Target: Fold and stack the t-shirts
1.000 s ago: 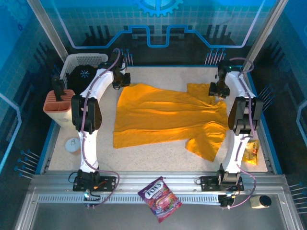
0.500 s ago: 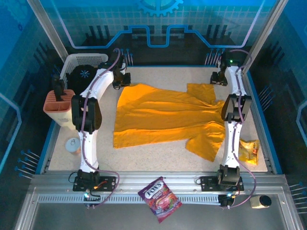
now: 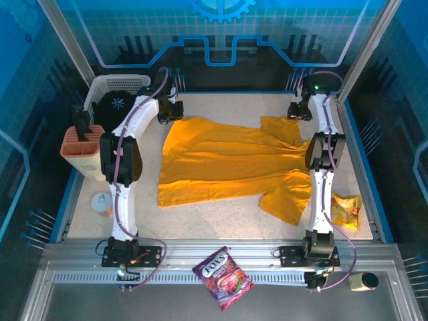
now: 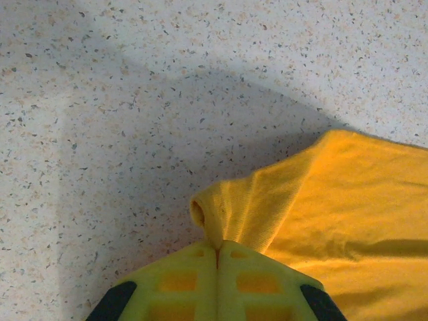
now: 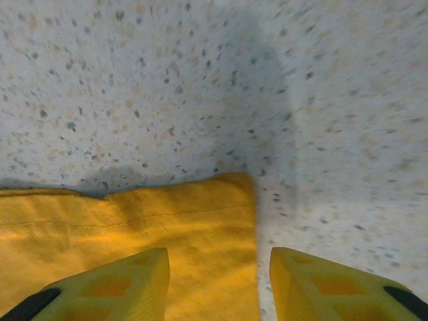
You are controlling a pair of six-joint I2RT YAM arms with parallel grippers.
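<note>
The shirt (image 3: 227, 160) lies spread on the table (image 3: 221, 221) with its long axis running left to right: the hem faces my left side and the sleeves and neck end face my right. One sleeve reaches toward the far edge and the other toward the near edge. My left pincer (image 3: 168, 115) sits at the far left corner of the hem. In the left wrist view its jaws are pressed together on a small bunched fold of the cloth, and the rest of the shirt fans out to the right from that pinch, with bare table to the left. My right pincer (image 3: 296, 110) is at the far right, at the far sleeve. In the right wrist view its jaws stand apart with nothing clamped. The sleeve's corner lies below and between them, the cloth running under the left finger (image 5: 114, 281), while the right finger (image 5: 334, 281) is over bare table just beside the sleeve's edge. I cannot tell whether the fingers touch the cloth.
</note>
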